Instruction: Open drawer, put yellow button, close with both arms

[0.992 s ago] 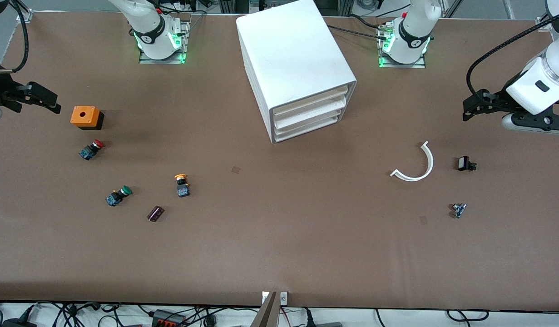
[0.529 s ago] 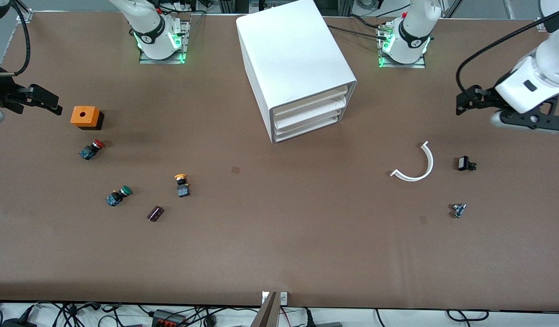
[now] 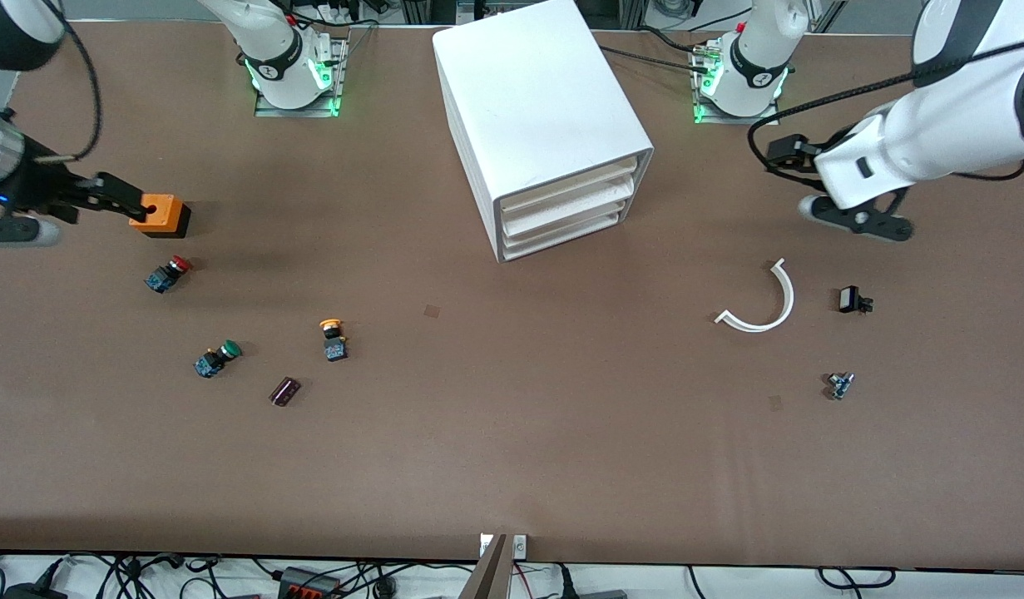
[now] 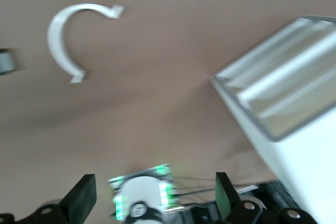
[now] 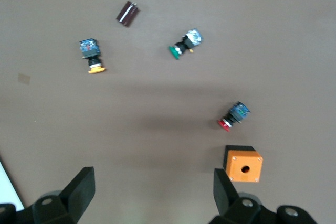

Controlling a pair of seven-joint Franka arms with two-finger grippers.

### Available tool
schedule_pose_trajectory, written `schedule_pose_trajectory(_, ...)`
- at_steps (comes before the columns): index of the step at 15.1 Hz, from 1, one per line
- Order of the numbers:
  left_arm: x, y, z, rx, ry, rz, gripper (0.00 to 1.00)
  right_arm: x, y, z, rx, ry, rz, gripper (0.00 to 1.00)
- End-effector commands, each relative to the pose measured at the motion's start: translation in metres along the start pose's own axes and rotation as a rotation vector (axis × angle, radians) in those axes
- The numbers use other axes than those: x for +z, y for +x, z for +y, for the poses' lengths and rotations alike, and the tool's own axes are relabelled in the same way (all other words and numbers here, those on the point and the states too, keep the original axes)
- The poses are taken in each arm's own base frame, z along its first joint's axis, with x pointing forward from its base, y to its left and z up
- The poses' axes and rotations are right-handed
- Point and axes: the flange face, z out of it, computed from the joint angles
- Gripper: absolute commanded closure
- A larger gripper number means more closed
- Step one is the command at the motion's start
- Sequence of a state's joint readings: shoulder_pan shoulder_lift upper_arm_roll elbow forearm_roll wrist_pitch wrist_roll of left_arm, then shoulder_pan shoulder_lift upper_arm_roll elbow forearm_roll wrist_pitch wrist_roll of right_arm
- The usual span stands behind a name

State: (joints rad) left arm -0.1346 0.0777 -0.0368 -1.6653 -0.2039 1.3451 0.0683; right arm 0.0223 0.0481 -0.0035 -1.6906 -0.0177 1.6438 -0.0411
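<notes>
The big brown table (image 3: 512, 466) holds everything I work with. On it stands the large white boxy cabinet (image 3: 532, 108), between the two arm bases. Its top drawer (image 3: 574, 185), a shallow white plastic tray, looks shut, so I think nothing of the job is done yet. I must pull it open, drop the button in, and push it shut with both arms.

My left gripper (image 4: 152, 195) hangs over the table toward the left arm's end, beside the cabinet's open face. Its fingers are spread wide and hold nothing. A white curved plastic strip (image 3: 765, 301) lies on the table near it.

My right gripper (image 5: 152, 187) is over the right arm's end, just by the orange box with a hole (image 3: 158, 214). It is wide open and empty too.

The small yellow button with a black body and blue base (image 3: 333, 339) lies on the table, well apart from that gripper and nearer the front camera than the orange box. The red button (image 3: 167, 274) and green button (image 3: 217, 358) lie near it.
</notes>
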Motion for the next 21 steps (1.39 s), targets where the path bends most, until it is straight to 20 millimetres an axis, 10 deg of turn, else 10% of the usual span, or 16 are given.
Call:
schedule_pose_trajectory(1,0.028,0.030,0.005,0.073,-0.188,-0.067,0.00,0.036,0.025,-0.034,-0.055,0.000,-0.021,0.00)
schedule_pose_trajectory(6,0.094,0.074,0.018,0.267,-0.608,-0.058,0.00,0.086,0.051,-0.087,-0.139,-0.010,-0.041,0.00)
schedule_pose_trajectory(14,0.244,0.068,0.036,0.384,-1.006,0.185,0.00,0.177,0.098,-0.126,-0.149,0.073,-0.098,0.00)
schedule_pose_trajectory(18,0.287,0.065,0.051,0.434,-1.040,0.178,0.11,0.220,0.111,-0.148,-0.194,0.029,-0.108,0.00)
schedule_pose_trajectory(21,0.308,0.066,0.049,0.451,-1.077,0.199,0.39,0.251,0.122,-0.151,-0.209,0.001,-0.077,0.00)
